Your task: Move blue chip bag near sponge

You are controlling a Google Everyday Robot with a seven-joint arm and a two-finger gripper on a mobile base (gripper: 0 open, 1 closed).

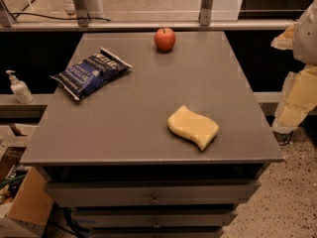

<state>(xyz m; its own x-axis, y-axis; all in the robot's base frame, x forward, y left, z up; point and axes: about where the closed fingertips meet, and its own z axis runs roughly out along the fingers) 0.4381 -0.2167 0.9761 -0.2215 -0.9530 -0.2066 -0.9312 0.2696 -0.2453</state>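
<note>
The blue chip bag (90,72) lies flat on the left rear part of the grey table top (148,108), its white lettering facing up. The pale yellow wavy sponge (193,126) lies on the front right part of the table, well apart from the bag. My gripper (290,114) hangs off the table's right side, beyond its edge, at about the bag's height in the picture. It touches neither the bag nor the sponge, and nothing shows in it.
A red apple (165,38) stands at the table's far edge, middle. Drawers (154,198) sit below the front edge. A hand-soap pump bottle (19,88) stands on a ledge at left. A cardboard box (27,202) is at lower left.
</note>
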